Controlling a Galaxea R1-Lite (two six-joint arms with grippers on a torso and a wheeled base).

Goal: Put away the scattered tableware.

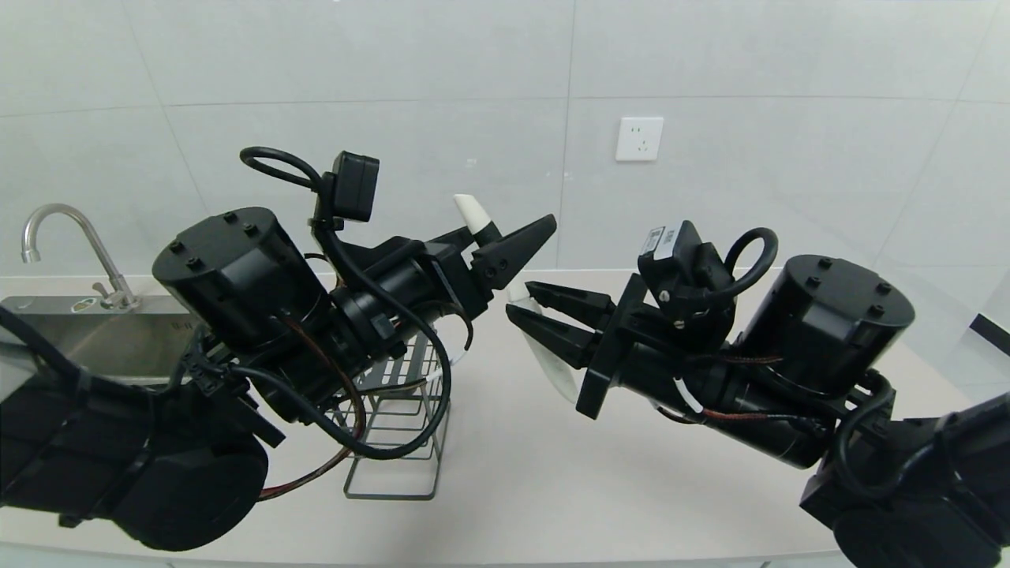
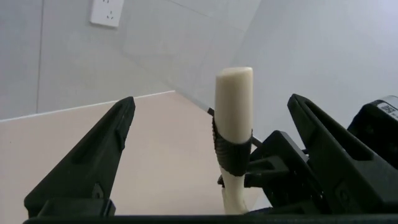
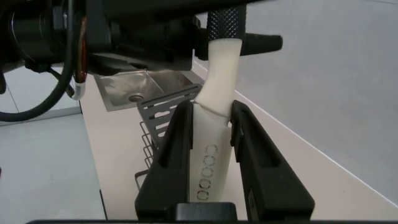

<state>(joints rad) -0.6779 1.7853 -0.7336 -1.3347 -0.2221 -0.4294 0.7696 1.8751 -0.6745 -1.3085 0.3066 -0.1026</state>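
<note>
Clamping the perforated blade of the white spatula [image 3: 208,163], your right gripper [image 3: 211,112] has its jaws closed tight on it. Facing it, your left gripper [image 2: 211,101] is spread wide, and the spatula's handle stands between its jaws, touching neither. Below that gripper a wire rack [image 1: 402,442] stands on the counter [image 1: 536,473], beside the sink [image 1: 79,331].

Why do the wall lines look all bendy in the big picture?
Head view: the wide lens bows the wall's tile lines near the edges. Left wrist view: the left gripper looms huge, so near the lens. Right wrist view: even light, no glare on the white utensil.
</note>
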